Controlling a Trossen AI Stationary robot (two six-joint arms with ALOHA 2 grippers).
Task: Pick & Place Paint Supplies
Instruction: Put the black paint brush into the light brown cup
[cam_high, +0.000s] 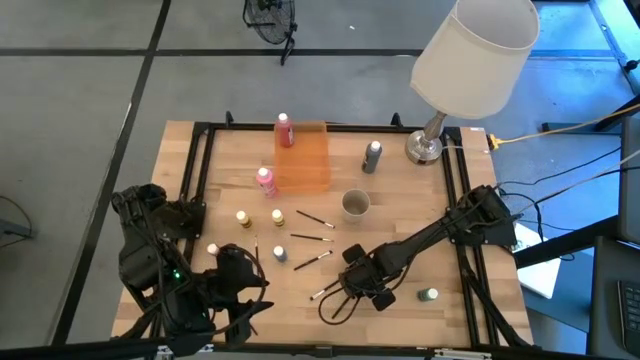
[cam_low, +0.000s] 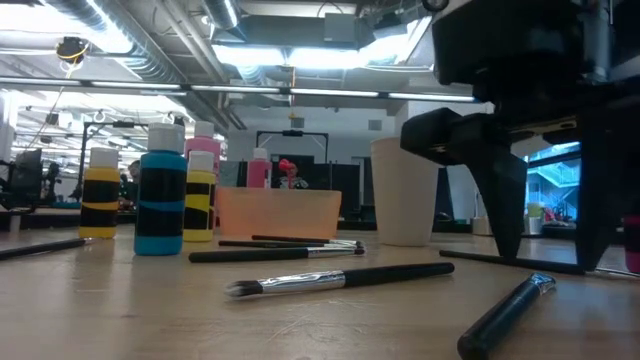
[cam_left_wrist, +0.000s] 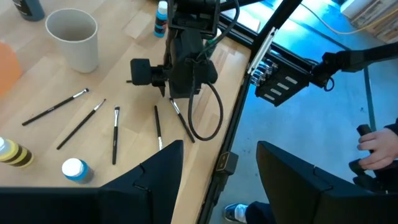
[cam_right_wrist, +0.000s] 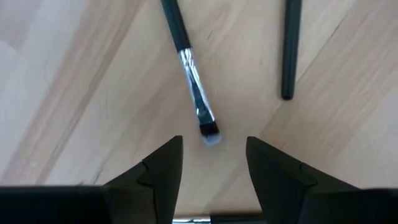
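Thin dark-handled paintbrushes lie flat on the wooden table: three mid-table (cam_high: 312, 238), others near the front edge and at the left. My right gripper (cam_right_wrist: 211, 149) points down over one of the front ones, open, with its pale bristle tip (cam_right_wrist: 210, 132) just ahead of the fingertips and untouched. A second brush handle (cam_right_wrist: 289, 50) lies beside it. Small paint bottles stand upright: pink (cam_high: 285, 130), pink (cam_high: 265, 180), grey (cam_high: 373, 155), two yellow (cam_high: 277, 216), blue (cam_high: 280, 253), green (cam_high: 428, 296). My left gripper (cam_left_wrist: 221, 149) hangs open, raised over the front left.
An orange translucent tray (cam_high: 302, 158) lies at the back centre, with a pale cup (cam_high: 355, 204) in front of it to the right. A lamp (cam_high: 470, 60) stands at the back right corner. A black frame (cam_high: 460, 200) rims the table. A person's hand (cam_left_wrist: 373, 143) shows beyond the table.
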